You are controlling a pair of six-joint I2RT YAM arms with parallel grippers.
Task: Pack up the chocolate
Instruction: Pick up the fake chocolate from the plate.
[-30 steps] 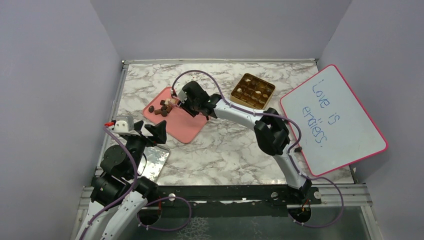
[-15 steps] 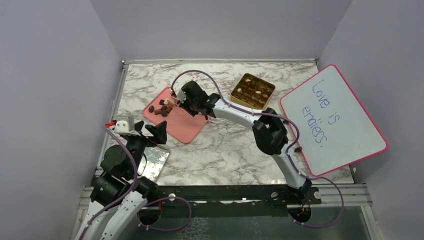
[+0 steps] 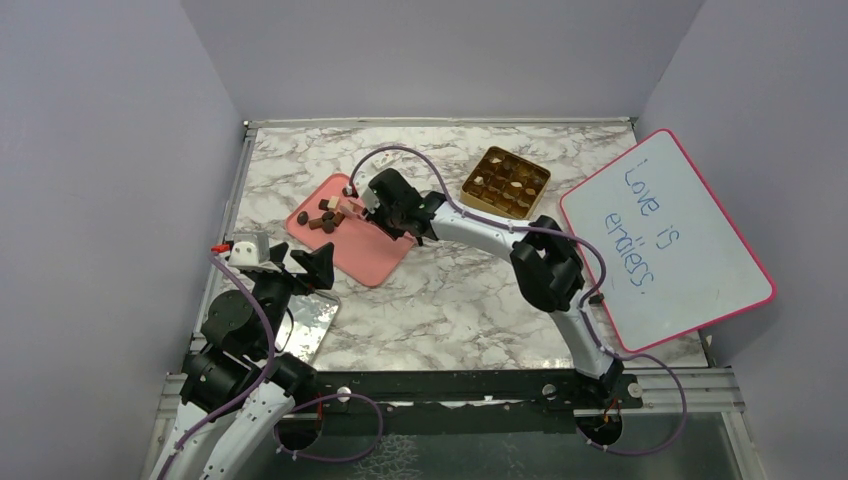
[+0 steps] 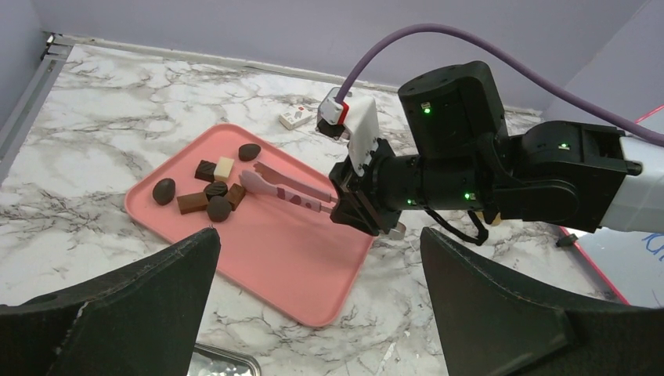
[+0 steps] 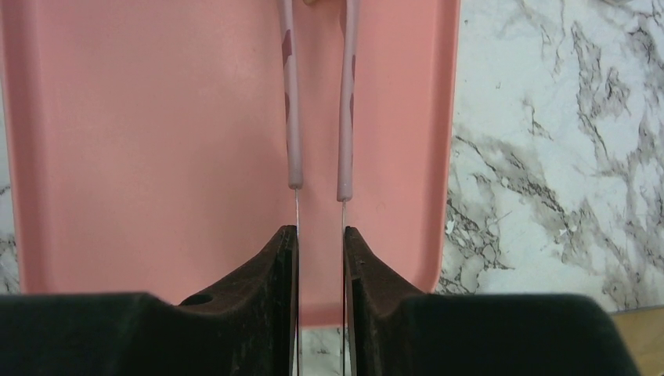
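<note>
Several small chocolates [image 3: 324, 216], mostly dark brown with one cream, lie in a cluster at the far left of a pink tray [image 3: 368, 256]. They also show in the left wrist view [image 4: 210, 192]. My right gripper [image 3: 374, 212] is shut on the pink tweezers [image 5: 294, 102] and holds them over the tray [image 5: 156, 117]. The tweezers [image 4: 286, 190] have their arms apart, with their tips beside the cluster; I see a light tan piece between them. The gold box [image 3: 505, 183] stands to the far right of the tray, with several pieces in its grid. My left gripper [image 4: 319, 235] is open and empty, short of the tray's near edge.
A whiteboard with a pink rim [image 3: 665, 235] lies at the right. A shiny metal plate [image 3: 310, 325] lies under my left gripper [image 3: 300, 262]. A small white tag [image 4: 296, 118] lies on the marble behind the tray. Walls close the table on three sides.
My right gripper has shifted slightly to the right with the tweezers. The left arm and the chocolates have not moved.
</note>
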